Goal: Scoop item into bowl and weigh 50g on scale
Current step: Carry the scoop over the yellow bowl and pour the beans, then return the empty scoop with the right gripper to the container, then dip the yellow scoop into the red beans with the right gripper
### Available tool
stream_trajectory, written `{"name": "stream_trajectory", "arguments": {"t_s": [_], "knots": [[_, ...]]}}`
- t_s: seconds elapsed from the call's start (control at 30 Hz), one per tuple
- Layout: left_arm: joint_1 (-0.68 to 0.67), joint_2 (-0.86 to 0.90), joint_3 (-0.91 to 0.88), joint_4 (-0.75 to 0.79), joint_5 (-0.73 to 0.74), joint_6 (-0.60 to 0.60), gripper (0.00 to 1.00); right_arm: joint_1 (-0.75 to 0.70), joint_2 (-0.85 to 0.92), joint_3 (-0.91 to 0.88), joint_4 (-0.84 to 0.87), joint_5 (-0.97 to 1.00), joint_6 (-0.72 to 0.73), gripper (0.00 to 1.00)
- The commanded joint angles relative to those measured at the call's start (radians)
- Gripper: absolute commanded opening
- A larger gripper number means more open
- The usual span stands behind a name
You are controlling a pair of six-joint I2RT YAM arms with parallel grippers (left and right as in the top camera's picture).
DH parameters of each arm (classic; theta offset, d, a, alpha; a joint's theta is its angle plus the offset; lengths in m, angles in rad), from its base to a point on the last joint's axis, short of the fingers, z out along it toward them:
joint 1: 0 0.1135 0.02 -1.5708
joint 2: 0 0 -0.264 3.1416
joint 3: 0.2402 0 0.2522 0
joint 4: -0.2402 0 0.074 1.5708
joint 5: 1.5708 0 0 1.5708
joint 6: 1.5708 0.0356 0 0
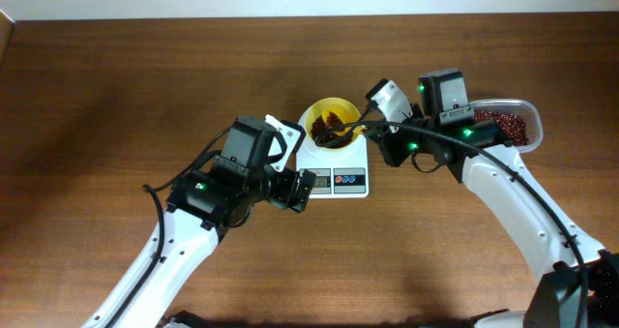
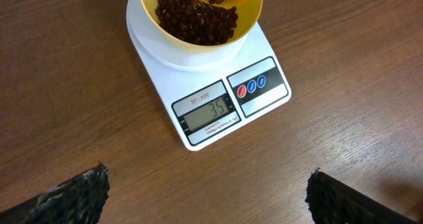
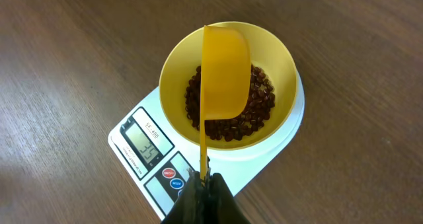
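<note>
- Two grippers: right gripper (image 3: 203, 184) clamped on the handle of the yellow scoop (image 3: 226, 65); left gripper (image 2: 208, 194) spread wide, empty, hovering just before the scale (image 2: 162, 85).
- One scoop: long axis runs straight ahead from the right fingers, cup over the bowl (image 3: 175, 78).
- One bowl: pale yellow, seated on the scale.
- Beans (image 3: 261, 108): small, dark reddish-brown, loose heap in the bowl; more in the clear container (image 1: 527, 115) beside the right arm.
- Display reads 35: judged short of target; right arm is nearer for further scooping.
</note>
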Motion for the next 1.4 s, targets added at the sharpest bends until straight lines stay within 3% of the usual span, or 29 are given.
{"name": "stream_trajectory", "arguments": {"t_s": [0.0,0.5,0.73,0.8,0.9,1.03,1.13,1.27,1.37], "knots": [[-0.003,-0.006,-0.005,0.002,-0.007,-0.006,0.99,0.01,-0.023,0.01,0.001,0.033,-0.105,0.04],[-0.003,-0.006,-0.005,0.002,-0.007,-0.006,0.99,0.077,-0.024,0.011,0.001,0.198,-0.318,0.04],[-0.003,-0.006,-0.005,0.002,-0.008,-0.006,0.99,0.085,-0.029,0.05,0.004,0.213,-0.32,0.04],[-0.003,-0.006,-0.005,0.002,-0.007,-0.006,0.99,0.085,-0.03,0.051,0.004,0.208,-0.279,0.04],[-0.003,-0.006,-0.005,0.002,-0.007,-0.006,0.99,0.065,-0.03,0.067,0.008,0.077,-0.109,0.04],[-0.003,-0.006,-0.005,0.002,-0.007,-0.006,0.99,-0.107,-0.03,0.161,0.038,-0.123,0.108,0.04],[-0.003,-0.006,-0.005,0.002,-0.008,-0.006,0.99,-0.369,-0.031,0.201,-0.015,-0.137,0.198,0.04],[-0.003,-0.006,-0.005,0.002,-0.007,-0.006,0.99,-0.71,-0.03,0.201,-0.196,-0.116,0.195,0.04],[-0.003,-0.006,-0.005,0.002,-0.007,-0.006,0.99,-0.816,-0.029,0.198,-0.346,0.164,-0.039,0.04]]}}
